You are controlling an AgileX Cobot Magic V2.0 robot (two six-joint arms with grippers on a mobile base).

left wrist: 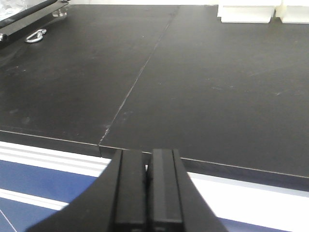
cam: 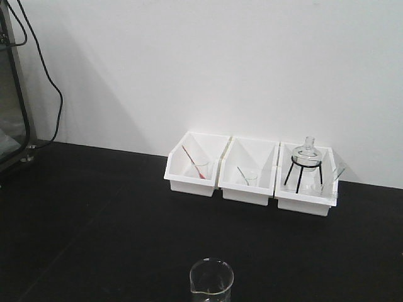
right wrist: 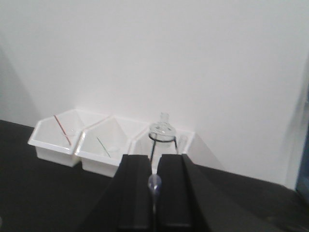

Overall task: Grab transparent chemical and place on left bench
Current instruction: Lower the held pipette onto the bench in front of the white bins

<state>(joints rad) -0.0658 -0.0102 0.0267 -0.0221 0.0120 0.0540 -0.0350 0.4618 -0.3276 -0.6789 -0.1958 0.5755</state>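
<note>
- Exterior front-facing view: the transparent chemical (cam: 211,283), a clear beaker, stands upright on the black table (cam: 94,220) at the bottom centre of the frame, with no end effector touching it.
- Three white bins (cam: 247,189) line the wall at the middle right, well apart from the beaker; the rightmost holds a round flask (cam: 306,154) on a black tripod.
- Left wrist view: the left end effector (left wrist: 147,159) sits at the bottom edge, fingers pressed together and empty, above the table's front edge.
- Right wrist view: the right end effector (right wrist: 153,164) shows a narrow slit between its fingers; whether it grips anything cannot be told.
</note>
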